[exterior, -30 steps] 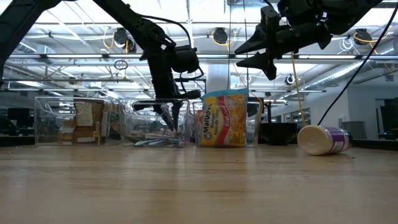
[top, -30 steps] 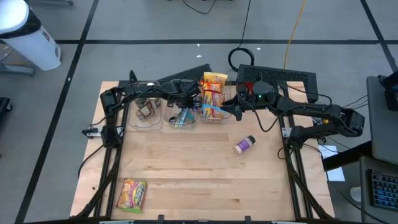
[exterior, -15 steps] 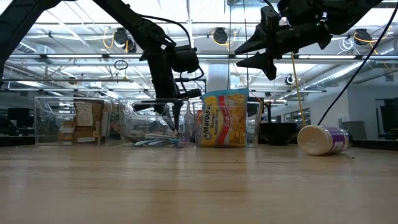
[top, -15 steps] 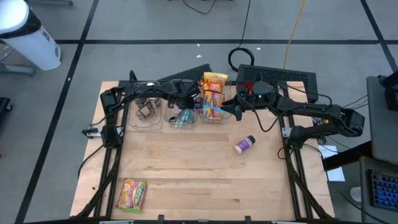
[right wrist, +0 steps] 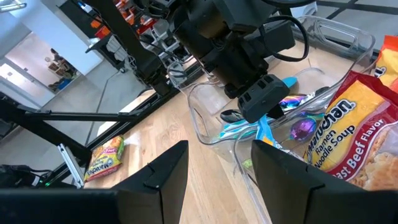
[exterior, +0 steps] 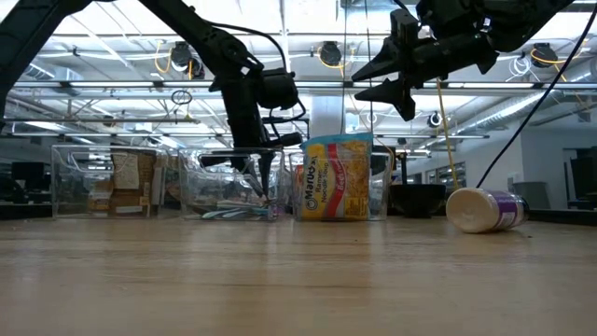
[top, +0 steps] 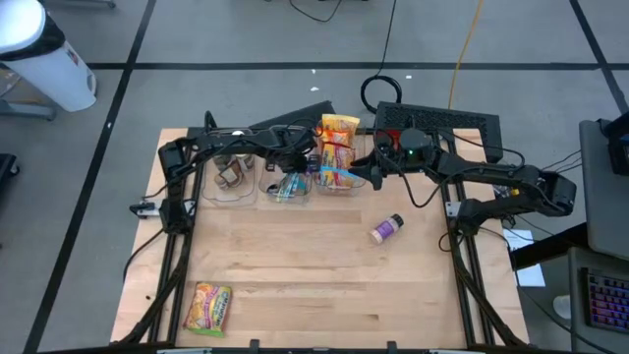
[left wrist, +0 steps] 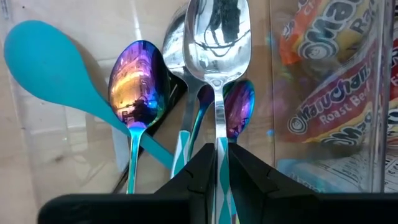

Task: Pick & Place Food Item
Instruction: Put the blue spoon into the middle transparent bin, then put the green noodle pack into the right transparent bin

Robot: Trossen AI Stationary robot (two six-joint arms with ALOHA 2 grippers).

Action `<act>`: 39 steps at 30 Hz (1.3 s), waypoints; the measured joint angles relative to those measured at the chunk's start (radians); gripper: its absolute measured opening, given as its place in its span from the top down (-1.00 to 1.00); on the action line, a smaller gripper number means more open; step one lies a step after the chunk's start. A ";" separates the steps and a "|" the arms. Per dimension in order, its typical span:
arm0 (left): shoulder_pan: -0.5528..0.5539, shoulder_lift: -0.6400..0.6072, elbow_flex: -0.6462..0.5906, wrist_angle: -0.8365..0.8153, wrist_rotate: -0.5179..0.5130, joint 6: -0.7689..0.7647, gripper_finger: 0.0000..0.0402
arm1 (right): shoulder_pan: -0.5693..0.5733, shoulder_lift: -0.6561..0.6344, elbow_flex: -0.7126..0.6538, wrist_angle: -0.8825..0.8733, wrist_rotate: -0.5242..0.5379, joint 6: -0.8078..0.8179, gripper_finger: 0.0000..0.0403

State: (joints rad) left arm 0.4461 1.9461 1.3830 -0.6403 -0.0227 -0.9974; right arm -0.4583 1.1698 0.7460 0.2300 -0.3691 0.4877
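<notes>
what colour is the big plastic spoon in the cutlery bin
Turquoise spoon, clearest in the left wrist view.

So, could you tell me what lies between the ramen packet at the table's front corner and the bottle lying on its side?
Only bare wooden table lies between the ramen packet and the bottle, as the high view shows.

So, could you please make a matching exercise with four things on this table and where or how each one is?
Things:
1. silver spoon
2. purple-labelled jar
3. ramen packet
4. left gripper

States:
A. lying on its side on bare wood
B. near the front left table corner
C. gripped by its handle between the jaws
D. inside the middle clear bin

Pairs: 1-C, 2-A, 3-B, 4-D
</notes>
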 joint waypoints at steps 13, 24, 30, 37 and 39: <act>0.014 0.000 0.000 0.006 0.023 0.003 0.83 | 0.000 0.000 0.000 0.001 0.000 -0.004 0.16; 0.019 0.000 0.000 0.005 0.022 -0.038 0.52 | 0.000 0.000 0.000 0.000 0.000 -0.003 0.16; 0.021 0.000 0.000 0.005 0.023 -0.041 0.21 | 0.000 0.000 0.000 0.001 0.000 -0.003 0.16; 0.034 -0.008 -0.001 0.004 0.083 -0.017 0.04 | 0.000 0.000 0.000 0.001 0.000 -0.003 0.16; 0.047 -0.023 -0.001 0.004 0.116 -0.008 0.03 | 0.000 0.000 0.000 0.000 0.000 -0.003 0.16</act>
State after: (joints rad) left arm 0.4929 1.9234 1.3819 -0.6361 0.0938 -1.0050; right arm -0.4580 1.1698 0.7460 0.2302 -0.3691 0.4847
